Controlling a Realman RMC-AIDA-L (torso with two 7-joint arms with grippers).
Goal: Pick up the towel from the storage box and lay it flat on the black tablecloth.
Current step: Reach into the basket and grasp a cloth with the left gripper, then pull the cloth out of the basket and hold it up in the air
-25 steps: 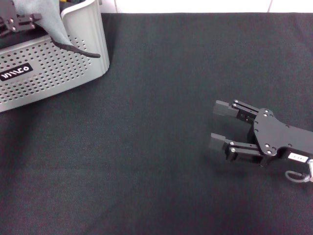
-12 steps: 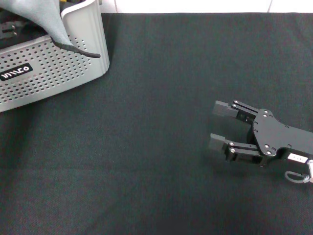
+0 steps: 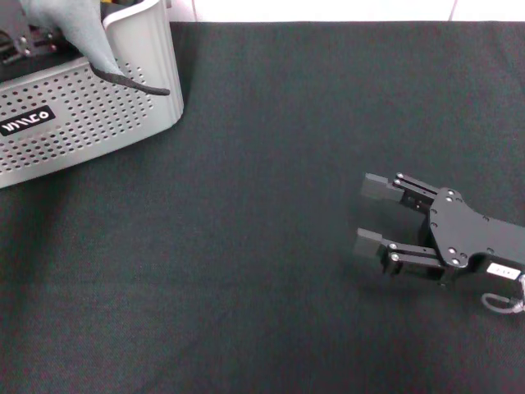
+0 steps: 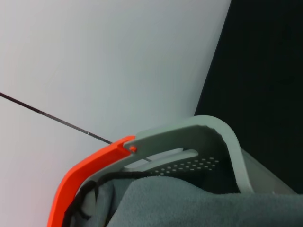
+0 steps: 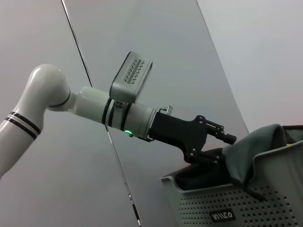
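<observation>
plush grey towel (image 3: 78, 29) over perforated storage box (image 3: 90, 123)

Grey towel (image 3: 78, 29) draped over storage box (image 3: 90, 123) rim — black tablecloth (image 3: 271, 246)

wall (image 4: 94, 61): plain white (thin dark seam) | floor: unseen

Soft grey plush towel (image 3: 78, 29), smooth perforated plastic storage box (image 3: 90, 115), finely textured matt black tablecloth (image 3: 262, 246).
</observation>
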